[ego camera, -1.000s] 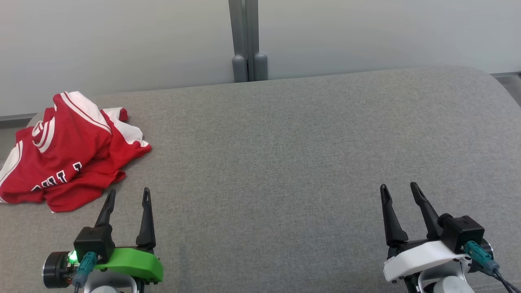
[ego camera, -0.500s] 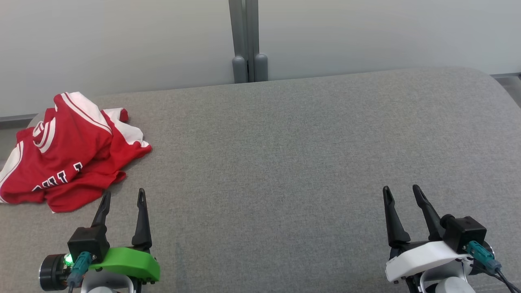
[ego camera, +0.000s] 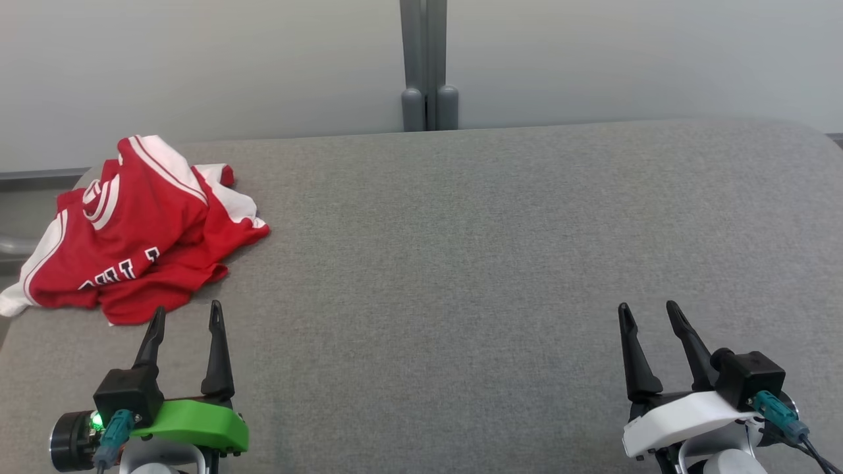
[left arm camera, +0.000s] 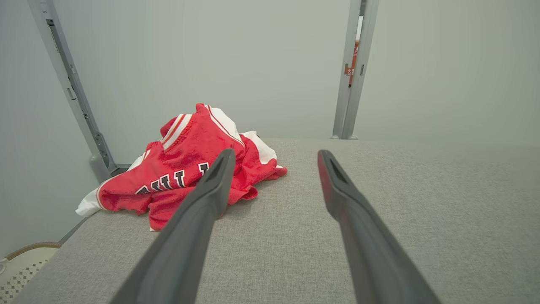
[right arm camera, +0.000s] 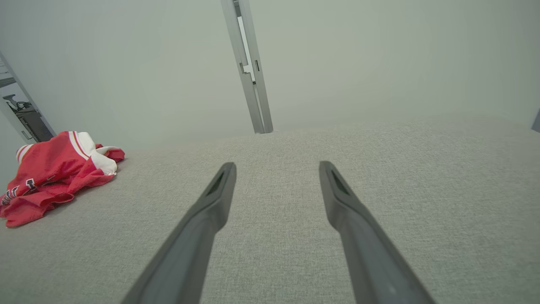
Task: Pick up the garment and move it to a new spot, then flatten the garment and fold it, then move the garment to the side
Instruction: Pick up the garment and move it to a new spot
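The garment (ego camera: 138, 230) is a red jersey with white trim and lettering, crumpled in a heap at the far left of the grey padded surface (ego camera: 461, 263). My left gripper (ego camera: 187, 315) stands open just in front of the heap's near edge, apart from it. In the left wrist view the garment (left arm camera: 185, 169) lies ahead and to the left of the open left gripper (left arm camera: 276, 156). My right gripper (ego camera: 649, 313) stands open at the lower right, far from the cloth. The right wrist view shows the garment (right arm camera: 55, 173) at its left edge beyond the open right gripper (right arm camera: 276, 166).
A pale wall with a grey vertical post (ego camera: 428, 66) runs behind the surface. The surface's left edge (ego camera: 13, 329) drops off just beside the garment. A white perforated basket (left arm camera: 21, 266) sits below that edge in the left wrist view.
The head camera has turned left, shifting the whole picture to the right. My left gripper has moved a little left toward the garment's near edge. The right gripper has barely moved.
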### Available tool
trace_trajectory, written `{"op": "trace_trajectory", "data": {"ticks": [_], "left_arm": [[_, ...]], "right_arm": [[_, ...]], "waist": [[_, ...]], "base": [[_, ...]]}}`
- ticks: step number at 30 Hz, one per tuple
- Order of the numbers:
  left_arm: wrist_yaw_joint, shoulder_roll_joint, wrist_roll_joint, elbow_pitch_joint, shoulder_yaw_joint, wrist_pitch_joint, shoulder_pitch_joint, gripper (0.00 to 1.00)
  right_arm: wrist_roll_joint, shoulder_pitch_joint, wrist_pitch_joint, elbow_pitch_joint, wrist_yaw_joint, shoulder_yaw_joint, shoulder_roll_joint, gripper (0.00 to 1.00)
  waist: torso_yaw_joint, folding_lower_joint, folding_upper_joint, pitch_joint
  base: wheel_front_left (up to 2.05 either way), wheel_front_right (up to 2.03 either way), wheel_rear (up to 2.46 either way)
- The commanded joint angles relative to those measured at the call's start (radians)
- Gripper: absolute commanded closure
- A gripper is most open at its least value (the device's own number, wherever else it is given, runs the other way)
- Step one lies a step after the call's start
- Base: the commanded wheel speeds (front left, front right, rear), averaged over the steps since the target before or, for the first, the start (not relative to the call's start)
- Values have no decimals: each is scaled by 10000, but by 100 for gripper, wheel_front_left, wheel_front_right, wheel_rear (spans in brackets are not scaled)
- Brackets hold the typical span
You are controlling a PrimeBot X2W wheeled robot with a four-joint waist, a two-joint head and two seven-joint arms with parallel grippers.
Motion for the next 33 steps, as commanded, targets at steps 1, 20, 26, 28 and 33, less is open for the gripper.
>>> {"op": "trace_trajectory", "data": {"ticks": [1,20,26,28,33], "left_arm": [[-5,72,-63,-31,52,-60,70,0],[51,255,-260,134,392,-218,53,0],[114,228,-251,0,511,-220,195,0],[104,216,-327,-48,581,-219,246,0],[14,238,-355,-158,692,-219,265,0]], "right_arm": [[27,55,-40,53,0,12,-38,0],[14,3,-93,107,0,124,-38,0],[63,-12,-89,108,0,199,-38,0],[46,-18,-88,90,0,227,-40,0],[15,-47,-90,37,-1,217,-40,0]], "waist": [[350,0,0,12],[2875,0,0,135],[3517,0,0,118],[3688,0,0,132],[3999,0,0,193]], "base": [[0,0,0],[0,0,0],[0,0,0],[0,0,0],[0,0,0]]}}
